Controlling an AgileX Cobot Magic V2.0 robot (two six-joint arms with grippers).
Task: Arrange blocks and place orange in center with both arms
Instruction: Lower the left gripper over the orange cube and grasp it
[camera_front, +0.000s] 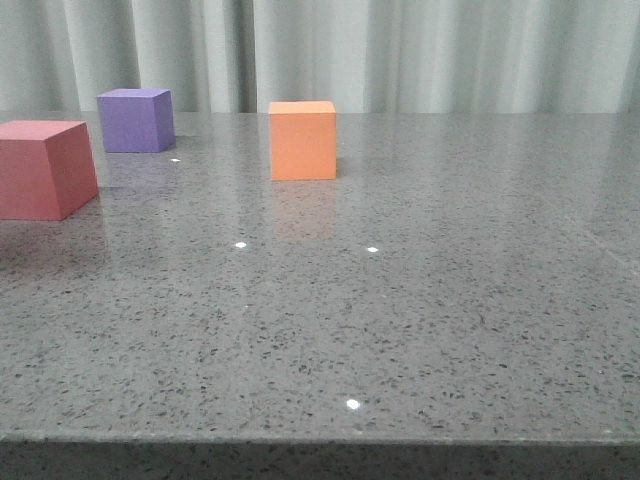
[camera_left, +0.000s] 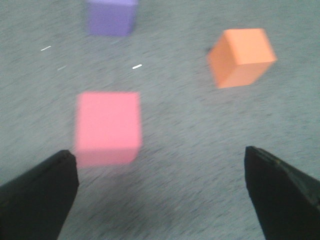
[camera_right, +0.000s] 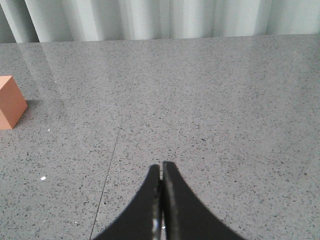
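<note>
Left gripper (camera_left: 160, 195) jaws spread above the red cube (camera_left: 108, 127), view blurred; a skewed descent could knock it. Right gripper (camera_right: 161, 172) jaws pressed together.

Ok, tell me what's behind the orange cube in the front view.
Behind the orange cube only bare grey tabletop and pale curtain show. The strip of table directly behind it is covered by the cube itself.

- No readable text, label, brand, number or sign in any view.
- Red-pink cube (camera_front: 42, 168), purple cube (camera_front: 135, 120) and orange cube (camera_front: 302, 140): faces plain, unmarked.
- Tabletop (camera_front: 420, 300): speckle only.
</note>
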